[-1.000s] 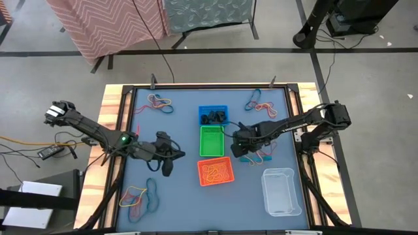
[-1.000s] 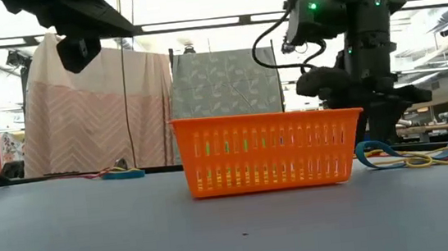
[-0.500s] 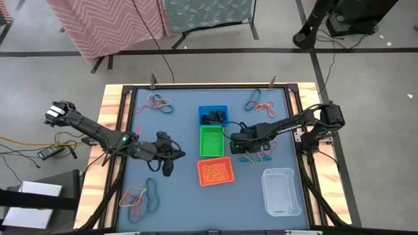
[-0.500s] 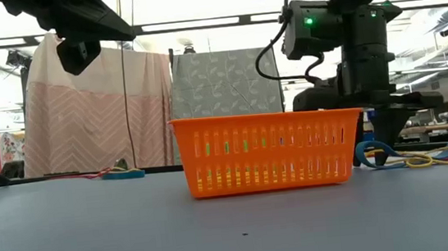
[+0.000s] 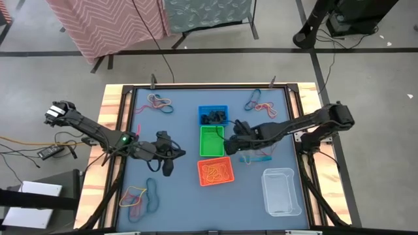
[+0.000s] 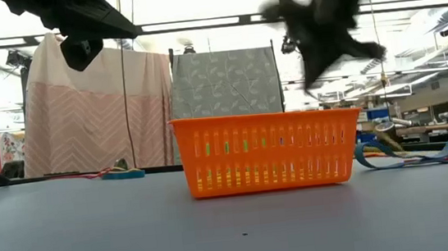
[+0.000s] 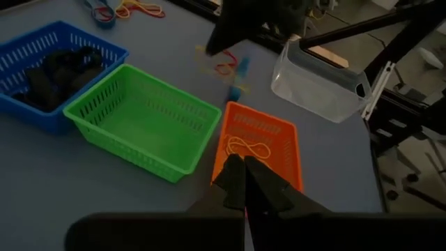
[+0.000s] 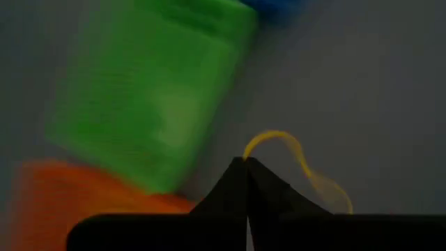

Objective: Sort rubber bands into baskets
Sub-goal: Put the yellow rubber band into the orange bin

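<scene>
My right gripper (image 5: 231, 135) hangs above the table just right of the green basket (image 5: 211, 140), shut on a yellow rubber band (image 8: 293, 157); it shows blurred in the low view (image 6: 315, 42). My left gripper (image 5: 177, 154) waits shut left of the baskets, its fingertips (image 7: 240, 167) showing nothing between them. The blue basket (image 5: 213, 116) holds black bands, and the orange basket (image 5: 215, 171) holds yellow-orange ones. A clear tub (image 5: 281, 190) stands near the front right. More rubber bands (image 5: 258, 155) lie right of the green basket. My right gripper pinches one short stretch of the yellow band (image 8: 249, 152) between its two shut fingertips, coming steeply from above. The rest of the loop (image 8: 306, 171) curls out beyond the tips. Blur hides whether its far end is clear of the table.
Other heaps of bands lie at the far left (image 5: 160, 102), far right (image 5: 259, 101) and near left (image 5: 140, 196). The three small baskets stand in a row down the table's middle. Black rails frame the blue table top.
My right gripper has shut on a yellow band in the heap right of the green basket. It then rose quickly and swung a little toward the far-left, nearer the green basket, taking the band along. The teal and red bands stayed on the table.
</scene>
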`<action>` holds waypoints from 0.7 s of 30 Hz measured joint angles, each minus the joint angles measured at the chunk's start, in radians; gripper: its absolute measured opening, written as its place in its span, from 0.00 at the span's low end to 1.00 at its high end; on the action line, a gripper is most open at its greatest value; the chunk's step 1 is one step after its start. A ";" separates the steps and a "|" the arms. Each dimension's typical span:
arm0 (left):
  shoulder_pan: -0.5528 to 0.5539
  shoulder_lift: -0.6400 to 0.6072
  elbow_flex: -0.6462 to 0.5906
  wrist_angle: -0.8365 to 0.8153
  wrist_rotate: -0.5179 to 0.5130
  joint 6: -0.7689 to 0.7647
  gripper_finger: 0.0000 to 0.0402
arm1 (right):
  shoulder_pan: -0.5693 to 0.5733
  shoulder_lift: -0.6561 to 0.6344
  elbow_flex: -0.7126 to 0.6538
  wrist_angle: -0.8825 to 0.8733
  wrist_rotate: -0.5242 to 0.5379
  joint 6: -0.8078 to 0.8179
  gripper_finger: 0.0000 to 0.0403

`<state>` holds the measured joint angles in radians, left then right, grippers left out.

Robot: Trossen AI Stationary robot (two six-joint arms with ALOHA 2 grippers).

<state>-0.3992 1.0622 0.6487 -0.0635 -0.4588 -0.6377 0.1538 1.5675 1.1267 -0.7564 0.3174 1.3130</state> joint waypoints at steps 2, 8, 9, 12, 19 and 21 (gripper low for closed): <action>0.000 0.000 0.000 0.000 -0.001 0.002 0.01 | 0.032 -0.016 0.075 0.037 0.039 -0.070 0.01; 0.000 0.000 0.000 0.047 -0.005 0.003 0.01 | 0.127 -0.012 0.207 0.246 -0.029 -0.219 0.01; 0.000 0.000 0.000 0.055 -0.010 0.003 0.01 | 0.145 -0.012 0.209 0.302 -0.038 -0.226 0.01; 0.000 0.000 0.000 0.074 -0.022 0.003 0.01 | 0.197 -0.014 0.211 0.375 -0.049 -0.240 0.00; 0.000 0.000 0.000 0.082 -0.046 0.002 0.01 | 0.245 0.033 0.210 0.255 0.013 -0.185 0.00; 0.000 0.000 0.000 0.088 -0.048 0.002 0.01 | 0.241 0.062 0.210 0.240 0.034 -0.183 0.00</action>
<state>-0.3988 1.0622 0.6487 0.0248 -0.5072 -0.6353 0.3951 1.6298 1.3369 -0.5165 0.3510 1.1301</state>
